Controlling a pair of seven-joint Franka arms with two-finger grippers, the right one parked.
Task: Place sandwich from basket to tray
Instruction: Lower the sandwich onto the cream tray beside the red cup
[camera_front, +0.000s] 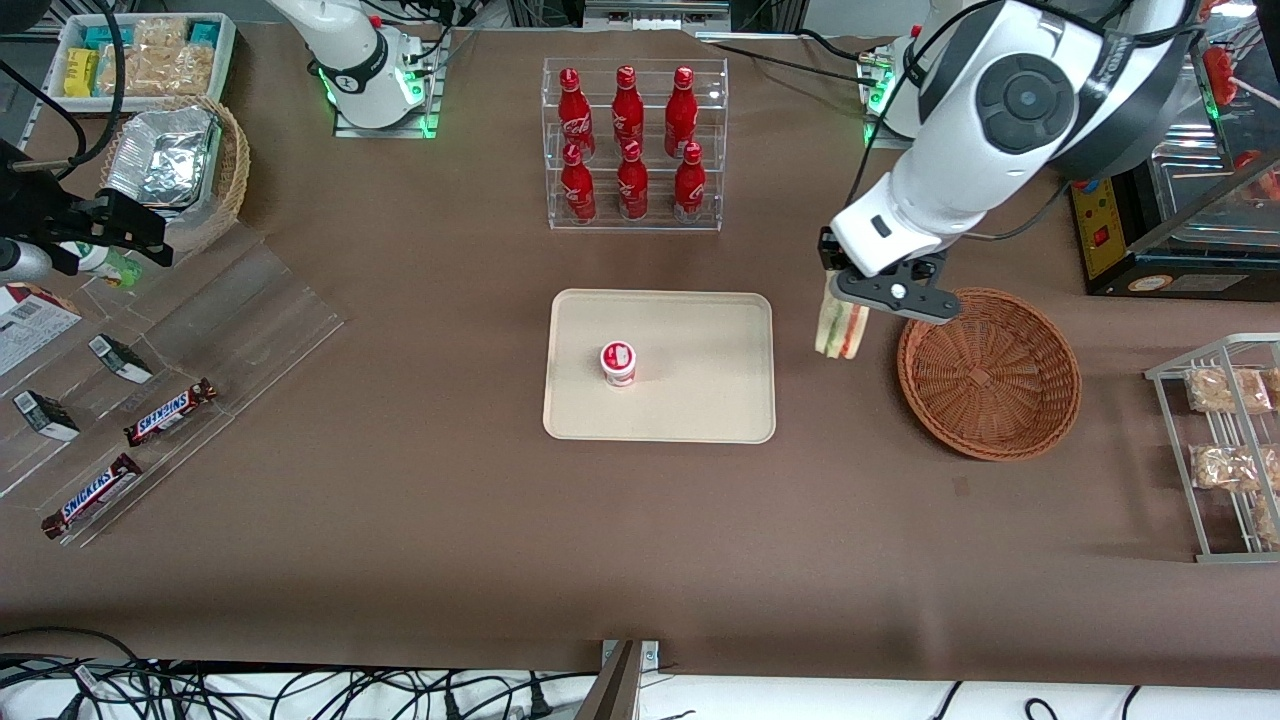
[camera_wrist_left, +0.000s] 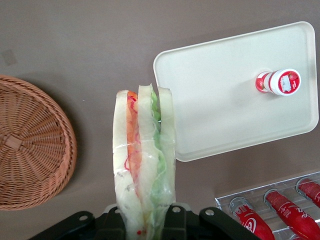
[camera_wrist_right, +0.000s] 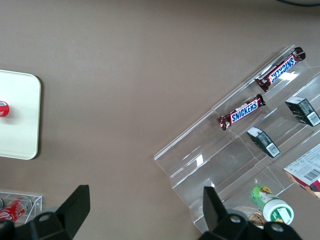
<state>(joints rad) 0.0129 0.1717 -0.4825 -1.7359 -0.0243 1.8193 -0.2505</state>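
Observation:
The sandwich (camera_front: 840, 327) (camera_wrist_left: 144, 160), a wrapped wedge of white bread with red, orange and green layers, hangs in the air between the basket (camera_front: 988, 373) and the tray (camera_front: 690, 400). My gripper (camera_front: 843, 290) (camera_wrist_left: 144, 222) is shut on its upper end, above the brown table. The reddish-brown wicker basket (camera_wrist_left: 30, 150) holds nothing that I can see. The cream tray (camera_wrist_left: 220, 100) lies flat beside the sandwich, toward the parked arm's end.
A small red-and-white cup (camera_front: 618, 363) (camera_wrist_left: 278, 82) stands on the tray. A clear rack of red bottles (camera_front: 633, 145) stands farther from the front camera than the tray. A wire shelf with bagged snacks (camera_front: 1225, 440) sits at the working arm's end.

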